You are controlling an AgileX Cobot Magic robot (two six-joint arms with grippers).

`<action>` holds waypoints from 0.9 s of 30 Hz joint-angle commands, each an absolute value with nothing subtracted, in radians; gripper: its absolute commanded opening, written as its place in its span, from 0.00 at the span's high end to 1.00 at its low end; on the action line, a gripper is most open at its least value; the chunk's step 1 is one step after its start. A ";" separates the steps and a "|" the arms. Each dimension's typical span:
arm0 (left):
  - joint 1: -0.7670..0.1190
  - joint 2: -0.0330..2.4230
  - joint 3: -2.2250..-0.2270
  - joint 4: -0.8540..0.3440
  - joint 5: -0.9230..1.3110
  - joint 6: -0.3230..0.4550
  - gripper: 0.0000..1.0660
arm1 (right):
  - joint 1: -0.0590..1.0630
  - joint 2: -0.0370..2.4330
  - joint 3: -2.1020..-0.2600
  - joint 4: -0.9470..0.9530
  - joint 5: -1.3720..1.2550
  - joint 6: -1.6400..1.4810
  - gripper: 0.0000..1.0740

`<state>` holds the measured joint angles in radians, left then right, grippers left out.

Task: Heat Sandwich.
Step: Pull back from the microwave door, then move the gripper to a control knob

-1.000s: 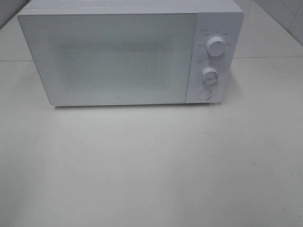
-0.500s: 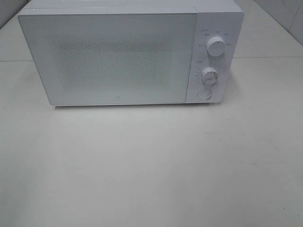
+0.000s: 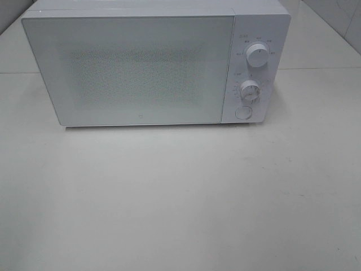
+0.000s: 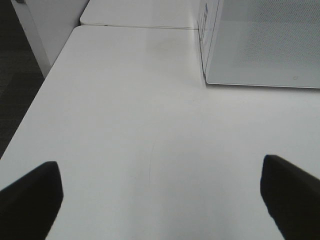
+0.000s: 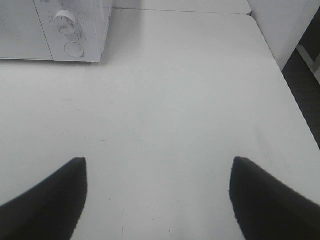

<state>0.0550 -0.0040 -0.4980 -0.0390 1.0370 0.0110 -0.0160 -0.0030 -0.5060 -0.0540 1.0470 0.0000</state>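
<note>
Left gripper [image 4: 160, 192]: both dark fingers [image 4: 31, 200] are spread wide with nothing between them, only bare white table [image 4: 125, 125] beneath. Right gripper [image 5: 159, 187]: likewise spread, fingers [image 5: 47, 200] empty over the table. Neither arm appears in the exterior high view, so both sit back from the work area. Outward from the fingers, each wrist view catches one corner of the white microwave [image 3: 141, 68], well apart from the tips: the left wrist view shows the hinge-side corner of the door, the right wrist view the control-panel corner. In the exterior high view the microwave stands at 12 o'clock on the table, and its speckled door [image 3: 130, 70] is shut flush. The control panel lies at 3 o'clock of the door, with upper knob [image 3: 258, 57], lower knob [image 3: 249, 91] and round button [image 3: 243, 112] stacked toward 6 o'clock. The sandwich shows in no view. The door is too opaque to read through, so I cannot tell whether the sandwich is inside or out of frame, and its position relative to the fingers is unknown. Judgement: an idle point with the door closed, either before loading or during heating. The next move probably falls to the right gripper, which is nearer the panel, and it calls for a closed or narrowed tip to press the button or turn a knob squarely.
</note>
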 commanded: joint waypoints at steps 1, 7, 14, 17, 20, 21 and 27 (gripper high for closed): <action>0.057 -0.033 -0.495 -0.043 1.036 0.013 0.05 | -0.024 -0.021 -0.504 -0.058 1.039 0.000 0.29; 0.057 -0.033 -0.495 -0.043 1.036 0.013 0.05 | -0.024 -0.021 -0.504 -0.058 1.039 0.000 0.29; 0.057 -0.033 -0.495 -0.043 1.036 0.013 0.05 | -0.024 -0.021 -0.504 -0.058 1.039 0.000 0.29; 0.057 -0.033 -0.495 -0.043 1.036 0.013 0.05 | -0.024 -0.021 -0.504 -0.058 1.039 0.000 0.29; 0.057 -0.033 -0.495 -0.043 1.036 0.013 0.05 | -0.024 -0.021 -0.504 -0.058 1.039 0.000 0.29; 0.057 -0.033 -0.495 -0.043 1.036 0.013 0.05 | -0.024 -0.021 -0.504 -0.058 1.039 0.000 0.29; 0.057 -0.033 -0.495 -0.043 1.036 0.013 0.05 | -0.024 -0.021 -0.504 -0.058 1.039 0.000 0.29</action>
<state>0.0550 -0.0040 -0.4980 -0.0390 1.0370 0.0110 -0.0160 -0.0030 -0.5060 -0.0540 1.0470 0.0000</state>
